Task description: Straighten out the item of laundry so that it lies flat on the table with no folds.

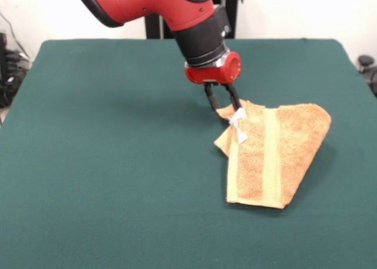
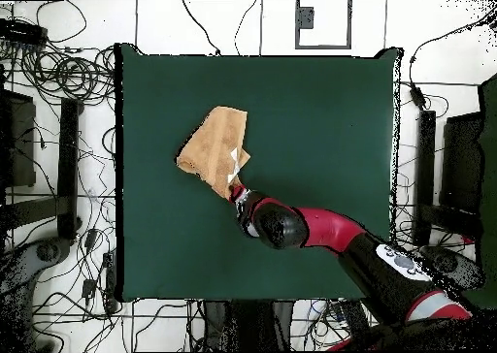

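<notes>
The tan-orange towel (image 1: 274,154) lies folded over itself right of the middle of the dark green table (image 1: 106,163), with its pale border band running down it and a small white tag (image 1: 238,123) at its upper left corner. My gripper (image 1: 222,107) comes down from the red arm and is open at that tagged corner. In the overhead view the towel (image 2: 215,141) lies left of centre with the gripper (image 2: 235,187) at its near right corner.
Cables and stands (image 2: 68,78) surround the table on the floor. The black pedestal post (image 1: 154,25) stands at the far edge behind the arm.
</notes>
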Motion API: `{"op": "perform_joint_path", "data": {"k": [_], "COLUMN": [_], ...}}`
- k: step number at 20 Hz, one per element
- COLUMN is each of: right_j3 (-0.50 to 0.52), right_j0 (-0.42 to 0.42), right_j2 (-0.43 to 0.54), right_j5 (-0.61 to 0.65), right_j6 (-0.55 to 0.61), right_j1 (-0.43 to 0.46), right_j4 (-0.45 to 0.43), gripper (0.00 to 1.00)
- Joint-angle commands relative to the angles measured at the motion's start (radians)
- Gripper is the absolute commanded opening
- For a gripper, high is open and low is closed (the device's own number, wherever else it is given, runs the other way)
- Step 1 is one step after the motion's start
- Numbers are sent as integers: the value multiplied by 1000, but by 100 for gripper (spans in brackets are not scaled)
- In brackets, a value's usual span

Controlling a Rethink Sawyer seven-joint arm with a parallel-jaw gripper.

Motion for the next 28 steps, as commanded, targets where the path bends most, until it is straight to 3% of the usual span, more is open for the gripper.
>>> {"op": "perform_joint_path", "data": {"k": [1, 8, 15, 16, 28], "right_j3": [-9, -21, -26, -21, -19], "right_j0": [39, 148, 183, 188, 188], "right_j2": [89, -25, -89, -100, -88], "right_j5": [89, 30, -4, -9, -30], "right_j6": [-49, 2, 54, 59, 58], "right_j1": [47, -87, -107, -110, -115], "right_j4": [-4, -42, -27, -21, -10], "gripper": [100, 100, 100, 0, 0]}}
